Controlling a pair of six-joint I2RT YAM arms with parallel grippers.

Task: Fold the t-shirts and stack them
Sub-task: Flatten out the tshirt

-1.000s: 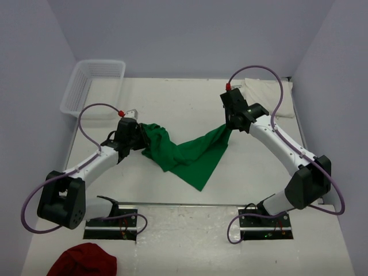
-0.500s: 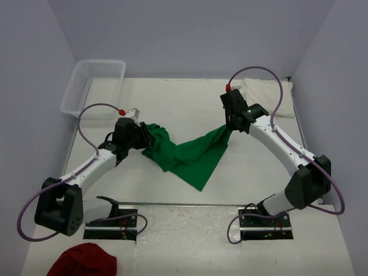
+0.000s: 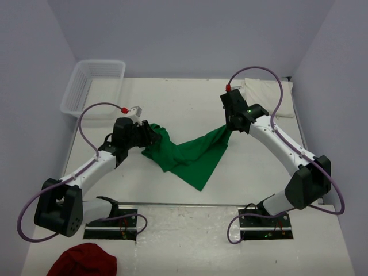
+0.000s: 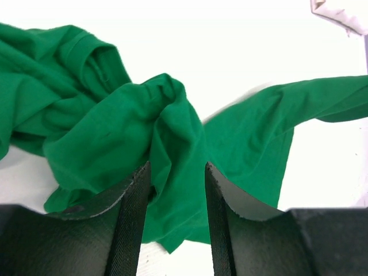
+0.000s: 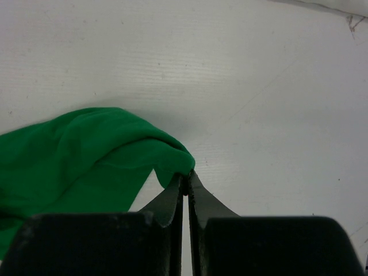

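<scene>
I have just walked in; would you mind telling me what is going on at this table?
Two robot arms are handling the green t-shirt, which lies rumpled on the table between them. The right gripper is shut on one corner of it. The left gripper has its fingers apart above a bunched fold at the other end. The cream-white t-shirt lies at the table's far right corner, untouched. Nothing is stacked yet.

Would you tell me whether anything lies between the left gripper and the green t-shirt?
Nothing visible does; a fold of the green t-shirt lies below the open left gripper.
</scene>
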